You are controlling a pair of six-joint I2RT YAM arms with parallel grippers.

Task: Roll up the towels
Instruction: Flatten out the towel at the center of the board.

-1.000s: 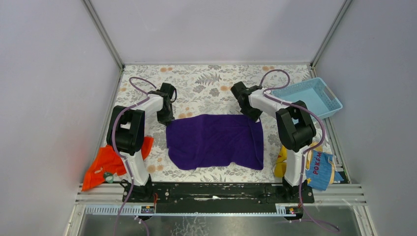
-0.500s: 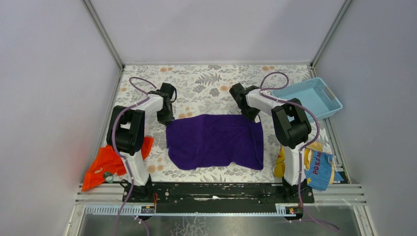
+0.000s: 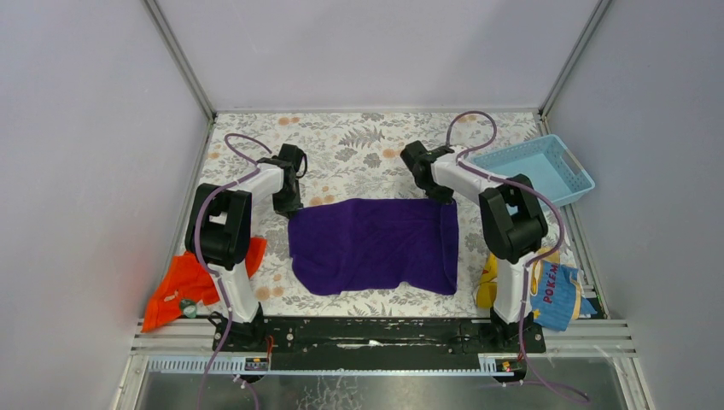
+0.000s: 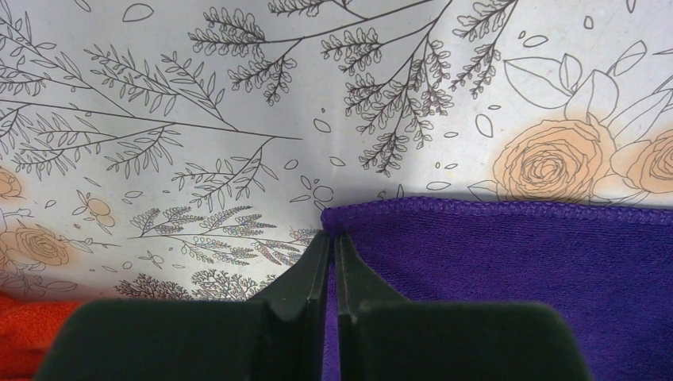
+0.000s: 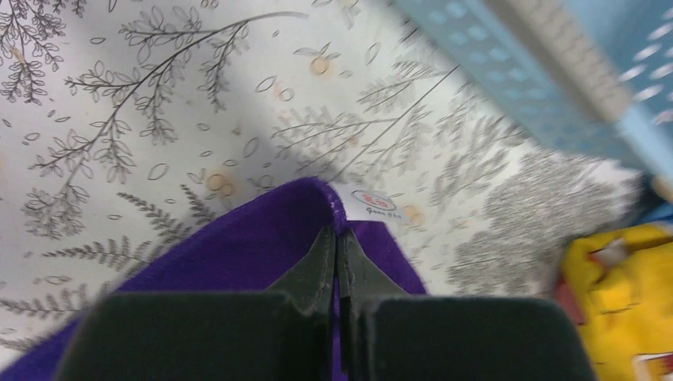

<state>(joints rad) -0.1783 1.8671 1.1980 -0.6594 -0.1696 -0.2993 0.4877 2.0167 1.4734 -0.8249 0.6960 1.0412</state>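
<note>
The purple towel [image 3: 373, 245] lies spread flat mid-table. My left gripper [image 3: 289, 207] is shut on its far left corner; in the left wrist view the purple towel [image 4: 516, 262] is pinched at that corner by my left gripper [image 4: 333, 235]. My right gripper [image 3: 444, 198] is shut on the far right corner, which is lifted slightly. In the right wrist view the purple towel [image 5: 246, 246] rises to my right gripper [image 5: 337, 232], with a white label [image 5: 371, 202] just beyond. The orange-red towel [image 3: 183, 282] lies crumpled at the near left beside the left arm's base, and its edge [image 4: 24, 333] shows bottom left.
A light blue basket [image 3: 538, 171] stands at the far right, also the basket [image 5: 555, 63] in the right wrist view. A yellow-and-blue printed cloth [image 3: 546, 286] lies by the right arm's base. Enclosure walls ring the floral table.
My right gripper closed onto the towel's far right corner and raised it a little. The left arm has not moved.
</note>
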